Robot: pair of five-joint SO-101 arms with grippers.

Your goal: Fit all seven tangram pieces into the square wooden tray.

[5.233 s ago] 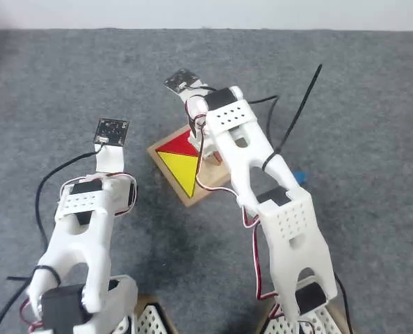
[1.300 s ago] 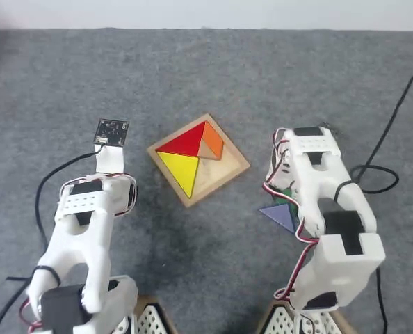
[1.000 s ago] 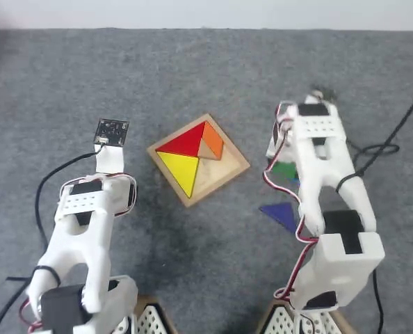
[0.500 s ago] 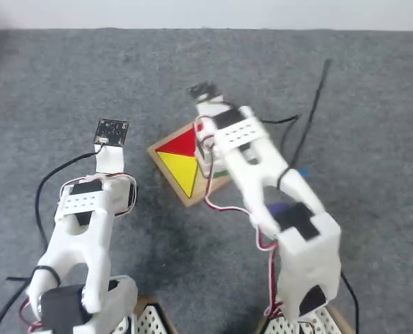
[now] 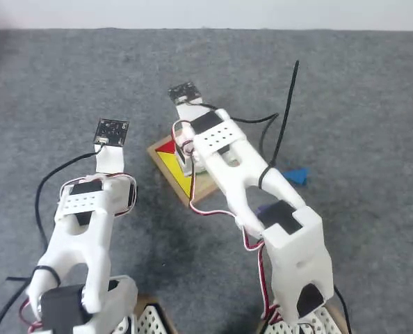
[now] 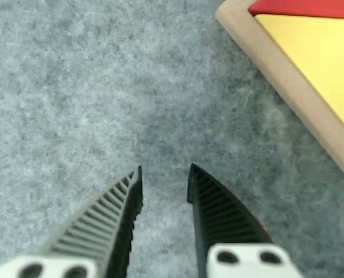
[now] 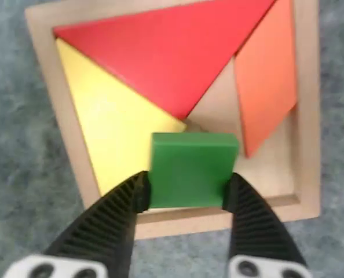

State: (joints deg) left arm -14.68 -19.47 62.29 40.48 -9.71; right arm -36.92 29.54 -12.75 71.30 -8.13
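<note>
Right gripper (image 7: 186,180): arm stretched forward, green square (image 7: 193,165) pinched between fingers. Left gripper (image 6: 164,174): arm folded, fingers slightly apart.

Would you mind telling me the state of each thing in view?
Tray, partly filled.
Red triangle, seated in tray.
Yellow triangle, seated in tray.
Orange piece, seated in tray.
Green square, gripped over the tray, contact unclear.
Blue piece, loose outside the tray.
Right gripper, shut on green square.
Left gripper, open, empty.
</note>
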